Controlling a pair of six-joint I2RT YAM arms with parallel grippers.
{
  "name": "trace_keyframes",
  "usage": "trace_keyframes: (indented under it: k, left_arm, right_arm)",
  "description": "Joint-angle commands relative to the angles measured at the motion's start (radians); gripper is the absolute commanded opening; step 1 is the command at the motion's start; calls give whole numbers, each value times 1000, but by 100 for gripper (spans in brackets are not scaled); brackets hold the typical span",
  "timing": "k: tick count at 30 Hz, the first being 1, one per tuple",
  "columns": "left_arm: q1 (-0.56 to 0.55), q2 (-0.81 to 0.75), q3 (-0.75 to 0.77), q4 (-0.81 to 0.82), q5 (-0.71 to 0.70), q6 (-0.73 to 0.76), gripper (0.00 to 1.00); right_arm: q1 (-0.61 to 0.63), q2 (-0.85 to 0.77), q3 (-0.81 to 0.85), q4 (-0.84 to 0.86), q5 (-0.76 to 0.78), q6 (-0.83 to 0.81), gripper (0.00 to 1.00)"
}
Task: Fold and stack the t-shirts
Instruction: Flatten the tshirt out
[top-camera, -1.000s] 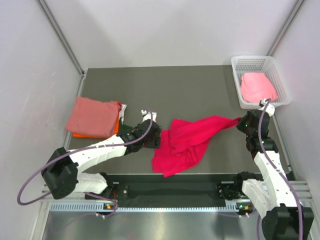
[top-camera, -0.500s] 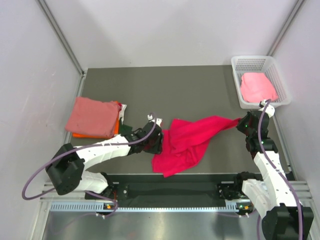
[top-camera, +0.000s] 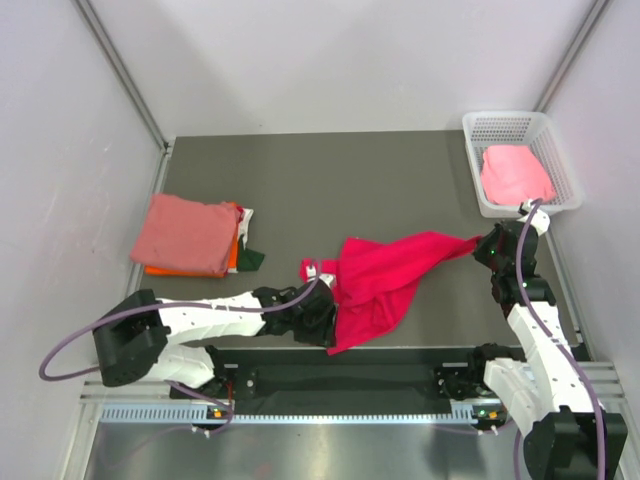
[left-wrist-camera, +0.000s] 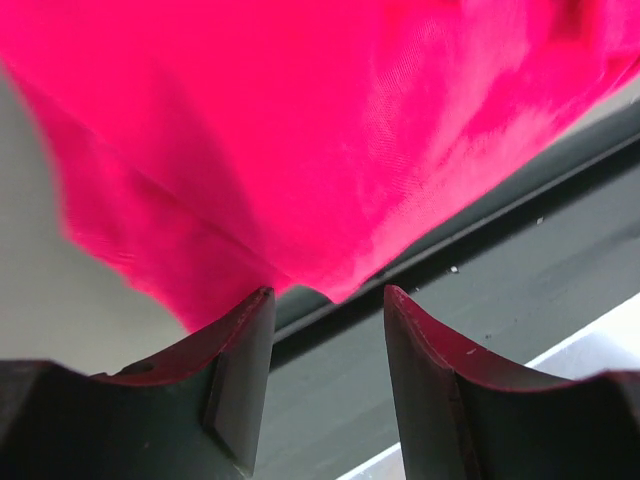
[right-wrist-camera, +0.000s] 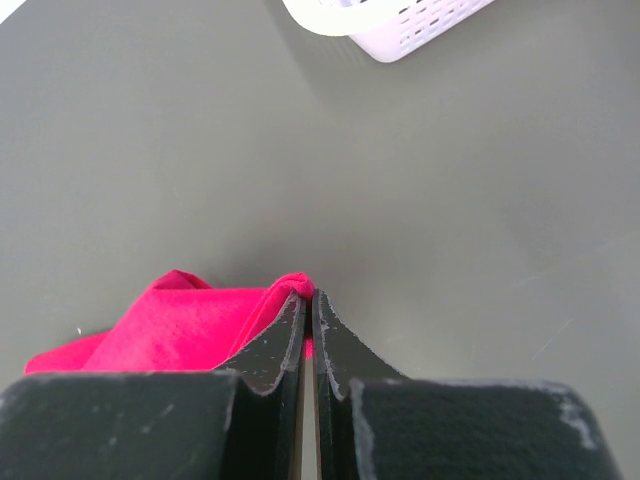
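At the left the dusty salmon tee (top-camera: 190, 232) lies folded on the orange tee (top-camera: 165, 269); at lower centre the left gripper (left-wrist-camera: 328, 312) stands open, a tip of the soft, crumpled crimson-pink t-shirt (top-camera: 385, 280) just between its jaws. Closing there may catch only this thin tip, which would slip. At the right, the right gripper (right-wrist-camera: 307, 303) pinches one small fold that a pull could free.

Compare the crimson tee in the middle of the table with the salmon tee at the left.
The crimson tee lies crumpled and unfolded; the salmon tee is folded into a neat rectangle. The crimson tee has one corner pinched in the right pincer; no pincer touches the salmon tee. The crimson tee rests on the table itself; the salmon tee sits atop the orange tee. Both are plain soft cloth.
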Motion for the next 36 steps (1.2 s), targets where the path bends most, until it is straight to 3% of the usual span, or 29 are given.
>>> trace_keyframes:
  k: [1, 7, 10, 17, 24, 26, 30, 36]
  left_arm:
    - [-50, 49, 2, 84, 40, -94, 52]
    - [-56, 98, 7, 121, 34, -111, 51]
    - [-56, 111, 13, 121, 20, -114, 45]
    - [-56, 128, 16, 141, -69, -163, 0]
    - [-42, 20, 50, 86, -83, -134, 0]
    - [43, -35, 65, 65, -50, -73, 0]
    - [277, -130, 122, 34, 177, 42, 0]
    - [513, -145, 333, -110, 191, 170, 0]
  right_arm:
    - [-14, 1, 0, 31, 19, 13, 0]
    - [-14, -6, -3, 26, 19, 13, 0]
    - [-14, -8, -5, 27, 20, 14, 0]
    - [-14, -11, -9, 34, 13, 16, 0]
    - [-16, 1, -14, 37, 17, 17, 0]
    - [-14, 4, -11, 38, 17, 27, 0]
    - [-14, 23, 0, 38, 10, 37, 0]
    - [-14, 76, 41, 34, 8, 34, 0]
